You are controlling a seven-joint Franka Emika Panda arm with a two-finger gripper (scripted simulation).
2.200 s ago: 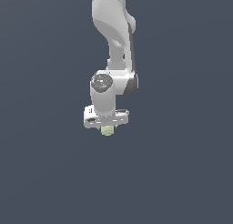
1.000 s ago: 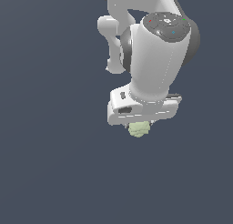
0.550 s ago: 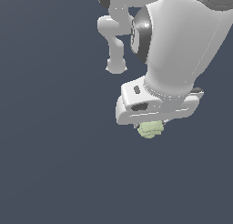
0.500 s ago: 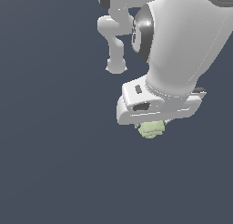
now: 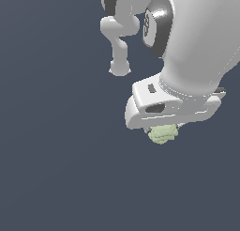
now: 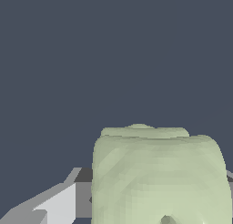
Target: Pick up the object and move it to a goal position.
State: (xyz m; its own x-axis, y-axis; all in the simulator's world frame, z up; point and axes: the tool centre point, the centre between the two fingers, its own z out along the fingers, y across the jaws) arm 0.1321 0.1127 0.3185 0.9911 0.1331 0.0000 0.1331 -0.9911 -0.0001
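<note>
The object (image 5: 162, 133) is a small pale yellow-green lumpy block. It hangs under the white robot hand in the exterior view, held between the fingers of my gripper (image 5: 161, 130), which are mostly hidden by the hand's body. In the wrist view the object (image 6: 159, 177) fills the near field, with one grey finger (image 6: 59, 202) against its side. The gripper is shut on it. The arm looms large, close to the exterior camera.
A plain dark blue-grey background (image 5: 56, 169) surrounds the arm in both views. No other objects, edges or goal marker show.
The arm with the object in its grip has moved toward the exterior camera and to that view's right, growing larger. The grip on the object has held.
</note>
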